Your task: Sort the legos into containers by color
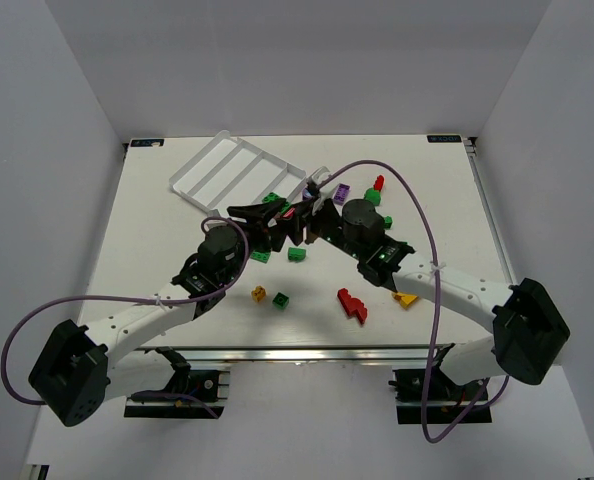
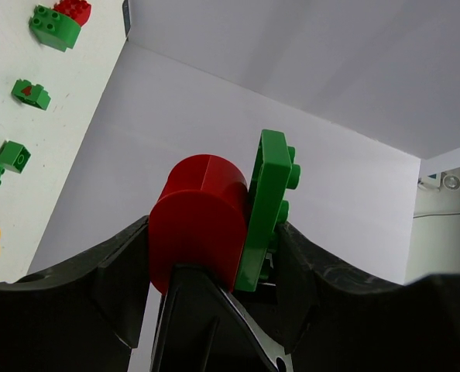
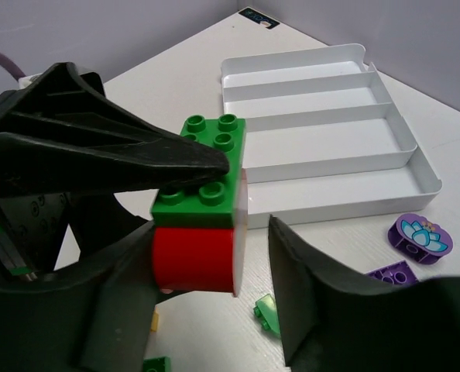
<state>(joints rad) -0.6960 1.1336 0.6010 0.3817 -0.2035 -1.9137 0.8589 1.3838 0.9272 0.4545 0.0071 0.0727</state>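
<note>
My left gripper (image 1: 278, 214) is shut on a joined pair of legos held above the table: a red rounded brick (image 2: 199, 221) with a green studded plate (image 2: 270, 194) pressed on it. My right gripper (image 3: 214, 287) is open around the same pair. Its left finger touches the red brick (image 3: 193, 258), and a gap stays at its right finger (image 3: 323, 298). The left gripper's finger lies on the green plate (image 3: 203, 186). The white four-compartment tray (image 1: 239, 160) lies at the back left, but at the back right in the right wrist view (image 3: 315, 116).
Loose legos lie on the table: green (image 1: 297, 254), yellow (image 1: 259, 293), green (image 1: 281, 299), red (image 1: 352, 305), a yellow wedge (image 1: 406, 298), purple (image 1: 342, 191). A round purple piece (image 3: 420, 235) and a green wedge (image 3: 267, 312) lie near the tray.
</note>
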